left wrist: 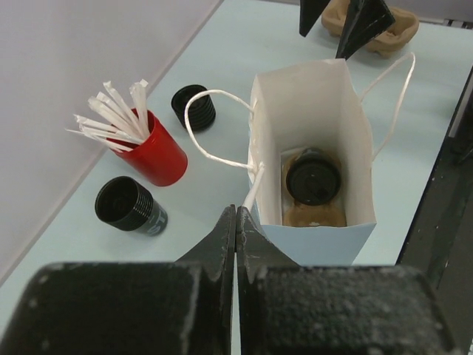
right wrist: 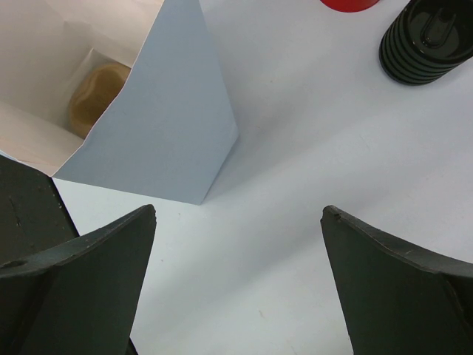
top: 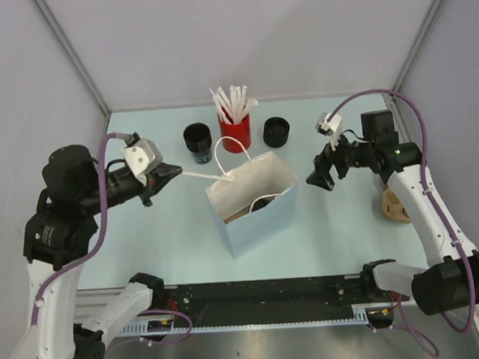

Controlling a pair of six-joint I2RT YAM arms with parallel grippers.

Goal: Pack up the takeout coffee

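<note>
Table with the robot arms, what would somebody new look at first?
Probably the white paper bag standing open mid-table, a black takeout coffee sitting inside in a tan cardboard tray. Next, the red cup of white sticks just behind it. The left arm's jaws pinch a thin white stick.

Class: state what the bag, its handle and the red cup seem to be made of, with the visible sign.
bag: matte paper, sharp creased folds.
handle: probably twisted paper cord, with spiral ridges.
red cup: likely smooth plastic, faintly glossy; coated paper is possible.
</note>
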